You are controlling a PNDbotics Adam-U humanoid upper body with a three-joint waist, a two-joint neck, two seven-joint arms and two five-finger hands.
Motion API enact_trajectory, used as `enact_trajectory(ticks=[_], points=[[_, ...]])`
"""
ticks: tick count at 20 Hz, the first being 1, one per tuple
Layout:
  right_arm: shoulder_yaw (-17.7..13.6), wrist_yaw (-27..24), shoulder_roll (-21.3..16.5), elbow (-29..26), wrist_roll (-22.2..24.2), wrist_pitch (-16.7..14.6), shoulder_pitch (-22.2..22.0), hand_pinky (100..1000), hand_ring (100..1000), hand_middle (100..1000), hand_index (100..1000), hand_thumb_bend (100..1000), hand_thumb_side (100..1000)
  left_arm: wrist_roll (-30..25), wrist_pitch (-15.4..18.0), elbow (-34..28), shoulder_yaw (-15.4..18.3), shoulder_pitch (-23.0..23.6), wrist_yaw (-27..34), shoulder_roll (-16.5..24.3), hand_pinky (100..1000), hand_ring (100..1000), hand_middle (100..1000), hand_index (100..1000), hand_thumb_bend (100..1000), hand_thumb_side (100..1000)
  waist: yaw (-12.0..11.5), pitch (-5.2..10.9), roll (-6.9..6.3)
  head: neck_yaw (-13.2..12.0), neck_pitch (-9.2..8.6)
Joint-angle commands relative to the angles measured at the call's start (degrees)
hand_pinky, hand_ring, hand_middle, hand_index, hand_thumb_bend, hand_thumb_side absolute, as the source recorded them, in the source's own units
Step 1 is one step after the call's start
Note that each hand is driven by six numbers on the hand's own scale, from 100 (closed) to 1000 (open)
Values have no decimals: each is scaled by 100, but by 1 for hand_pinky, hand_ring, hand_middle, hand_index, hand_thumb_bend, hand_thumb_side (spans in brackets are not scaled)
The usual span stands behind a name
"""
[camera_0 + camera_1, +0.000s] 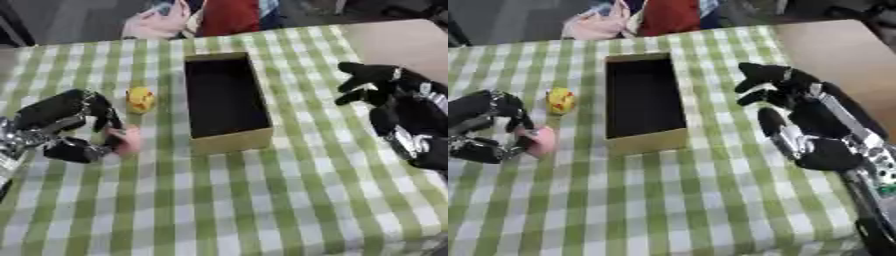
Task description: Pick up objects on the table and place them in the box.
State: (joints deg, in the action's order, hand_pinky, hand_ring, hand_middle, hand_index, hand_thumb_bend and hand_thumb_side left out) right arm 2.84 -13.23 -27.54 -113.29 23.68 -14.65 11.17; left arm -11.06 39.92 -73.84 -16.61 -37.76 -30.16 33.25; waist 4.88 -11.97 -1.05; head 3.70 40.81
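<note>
Box, a long open cardboard one with a dark inside, sits near the middle of the table, its long side running from twelve to six o'clock. A green and white checked cloth covers the table.

At about nine o'clock from the box, a small yellow toy stands on the cloth, apart from the box wall. It looks like a little duck, though its details are hard to make out.

At about eight o'clock from the box lies a pink object of rounded shape. The left hand is on it: its fingers curl around the pink object from above and below, pinching it at the fingertips. The object seems to be at cloth level; whether it is lifted cannot be told.

At three o'clock from the box, the right hand hangs over the cloth, well apart from the box, fingers relaxed and spread, holding nothing.
</note>
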Motion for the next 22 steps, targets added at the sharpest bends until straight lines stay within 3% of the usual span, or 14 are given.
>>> enact_trajectory(ticks=[1, 2, 11, 16, 22], points=[[-40, -59, -84, -130, 10, -40, 72, 742, 1000, 716, 875, 100, 390, 170, -71, -78, 157, -170, 149, 179, 601, 335, 231, 361, 100, 322, 27, 97, 5, 15, -32], [-35, -68, -87, -130, 15, -47, 71, 742, 1000, 715, 875, 100, 383, 208, -88, -72, 190, -206, 186, 203, 601, 336, 229, 362, 100, 137, 49, 103, 2, 8, -34], [169, -442, -75, -130, 216, -153, 468, 742, 1000, 718, 877, 100, 331, 345, -71, 191, 350, -647, 456, 251, 601, 344, 238, 372, 100, 117, 425, 121, -1, -133, -119], [362, -888, -37, -130, 452, -236, 976, 742, 1000, 723, 879, 100, 271, 264, 126, 516, 369, -998, 355, 60, 610, 371, 263, 395, 100, 101, 791, 87, 25, -314, -197], [549, -1256, 19, -130, 720, -253, 1392, 743, 1000, 728, 880, 100, 261, 153, 394, 934, 375, -1293, 64, -355, 619, 388, 285, 419, 100, 100, 1132, 36, 58, -474, -263]])
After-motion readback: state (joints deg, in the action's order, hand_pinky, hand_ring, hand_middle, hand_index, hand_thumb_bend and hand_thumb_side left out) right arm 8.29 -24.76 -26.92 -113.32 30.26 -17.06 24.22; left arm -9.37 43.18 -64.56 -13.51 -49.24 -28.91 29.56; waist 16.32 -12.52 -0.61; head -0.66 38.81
